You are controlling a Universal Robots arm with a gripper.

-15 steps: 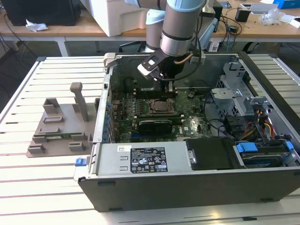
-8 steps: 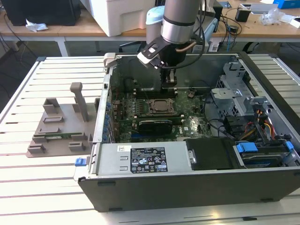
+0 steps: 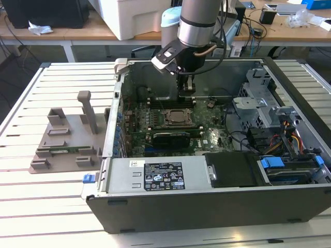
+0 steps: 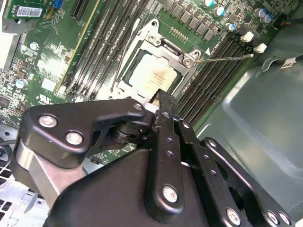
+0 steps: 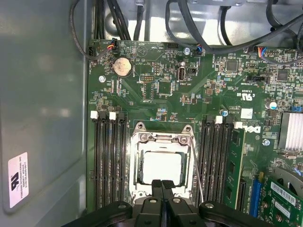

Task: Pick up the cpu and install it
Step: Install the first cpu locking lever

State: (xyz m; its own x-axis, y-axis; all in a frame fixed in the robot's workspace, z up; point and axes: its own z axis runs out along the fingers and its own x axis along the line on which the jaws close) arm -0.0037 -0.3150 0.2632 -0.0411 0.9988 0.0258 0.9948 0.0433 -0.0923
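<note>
We see our tool (image 5: pixel 161 185) with its fingers pinched together, holding nothing, hovering just above the cpu (image 5: pixel 162 166), which lies flat in the motherboard socket (image 5: pixel 163 140) directly beneath the fingertips.

Place: we see a robotics lab or electronics workshop.
Work surface: a table (image 3: pixel 31 206) of pale slatted metal bars carries the computer case and the grey holder in the exterior view.
Main object: an open computer case (image 3: pixel 207 206) lies on its side across the table's middle, its green circuit board (image 3: pixel 170 121) exposed.
Fixture: a grey holder (image 3: pixel 67 139) with slots and upright posts sits toward the table's edge on the exterior view's left.
Robot: a grey arm (image 3: pixel 199 20) reaches down into the case.
Background: wooden benches (image 3: pixel 279 28) behind carry cables, small devices and a white box (image 3: pixel 137 15).
Board detail: in both wrist views we see memory slots (image 5: pixel 109 156) beside a metal-framed socket (image 5: pixel 163 165).
</note>
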